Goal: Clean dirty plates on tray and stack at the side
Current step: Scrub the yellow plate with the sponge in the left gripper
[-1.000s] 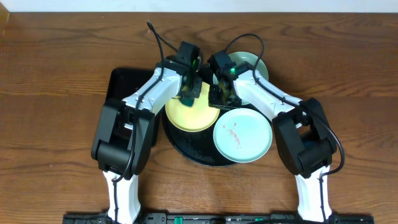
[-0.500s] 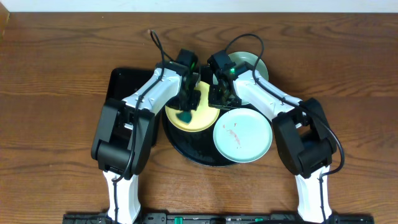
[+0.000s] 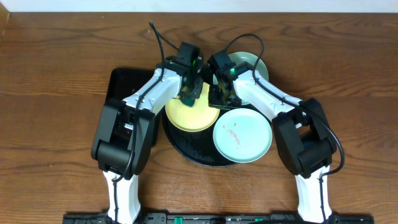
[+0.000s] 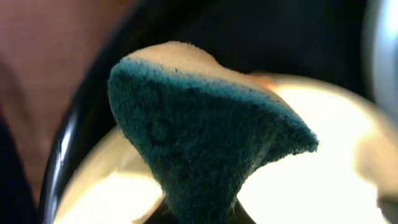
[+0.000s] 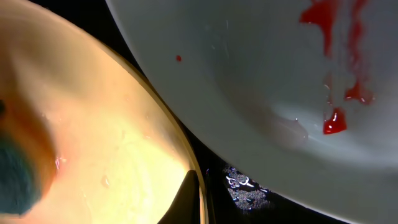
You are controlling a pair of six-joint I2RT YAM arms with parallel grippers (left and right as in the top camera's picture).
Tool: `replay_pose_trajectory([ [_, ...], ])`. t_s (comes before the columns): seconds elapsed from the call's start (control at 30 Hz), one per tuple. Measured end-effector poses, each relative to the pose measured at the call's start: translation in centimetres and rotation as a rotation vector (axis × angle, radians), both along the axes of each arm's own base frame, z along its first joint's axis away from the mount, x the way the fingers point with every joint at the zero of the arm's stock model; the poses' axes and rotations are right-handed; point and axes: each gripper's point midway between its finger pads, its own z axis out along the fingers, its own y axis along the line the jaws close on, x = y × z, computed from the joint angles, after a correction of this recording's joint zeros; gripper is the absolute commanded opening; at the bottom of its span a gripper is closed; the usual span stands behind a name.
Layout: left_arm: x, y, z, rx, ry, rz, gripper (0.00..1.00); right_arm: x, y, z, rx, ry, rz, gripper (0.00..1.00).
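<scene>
A pale yellow plate [image 3: 191, 117] lies on the left part of the round black tray [image 3: 186, 152]. My left gripper [image 3: 188, 94] is shut on a teal sponge [image 4: 205, 143], which rests on the yellow plate's [image 4: 323, 162] far part. From the right, my right gripper [image 3: 219, 97] is shut on that plate's rim [image 5: 93, 124], with one dark finger [image 5: 186, 199] lying over the edge. A mint plate [image 3: 242, 134] with red smears [image 5: 336, 118] sits on the tray's right side. Another mint plate [image 3: 250, 65] lies behind the right arm.
A rectangular black tray [image 3: 121, 84] sits to the left of the round one, partly under the left arm. Brown wooden table [image 3: 56, 124] surrounds both trays. Both arms cross over the back of the round tray.
The left gripper swept the sponge toward the near side of the yellow plate, then back to its far edge. The right gripper and the plates have not moved.
</scene>
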Motion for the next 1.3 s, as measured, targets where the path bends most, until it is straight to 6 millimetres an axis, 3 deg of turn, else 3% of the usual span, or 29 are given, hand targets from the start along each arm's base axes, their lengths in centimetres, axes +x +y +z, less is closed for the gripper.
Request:
replay_pose_trajectory([
  [0.2, -5.2, 1.5, -0.9, 0.044, 0.222, 0.049, 0.07, 0.0, 0.0, 0.0, 0.000, 0.000, 0.000, 0.01],
  [0.33, -7.0, -0.7, -0.5, -0.095, 0.315, 0.010, 0.07, 0.0, 0.0, 0.0, 0.000, 0.000, 0.000, 0.01],
  [0.5, -5.8, -4.8, 0.7, -0.306, 0.267, -0.092, 0.07, 0.0, 0.0, 0.0, -0.001, 0.000, -0.001, 0.01],
  [0.6, -3.9, -5.2, 0.9, -0.325, 0.183, -0.105, 0.07, 0.0, 0.0, 0.0, 0.000, 0.000, 0.000, 0.01],
  [0.73, -1.0, -3.9, 0.6, -0.218, 0.052, -0.061, 0.08, 0.0, 0.0, 0.0, -0.001, -0.001, 0.000, 0.01],
  [0.83, 1.2, -1.8, 0.5, -0.094, -0.045, 0.006, 0.08, 0.0, 0.0, 0.0, -0.001, -0.001, 0.000, 0.02],
  [0.97, 2.3, 0.7, 0.5, 0.043, -0.108, 0.075, 0.07, 0.0, 0.0, 0.0, -0.001, -0.001, 0.000, 0.01],
  [1.13, 0.1, 3.1, -0.2, 0.155, -0.020, 0.133, 0.07, 0.0, 0.0, 0.0, 0.000, -0.002, 0.000, 0.01],
  [1.3, -4.8, 3.5, -0.9, 0.159, 0.193, 0.098, 0.07, 0.2, 0.2, 0.1, 0.005, -0.010, 0.006, 0.01],
])
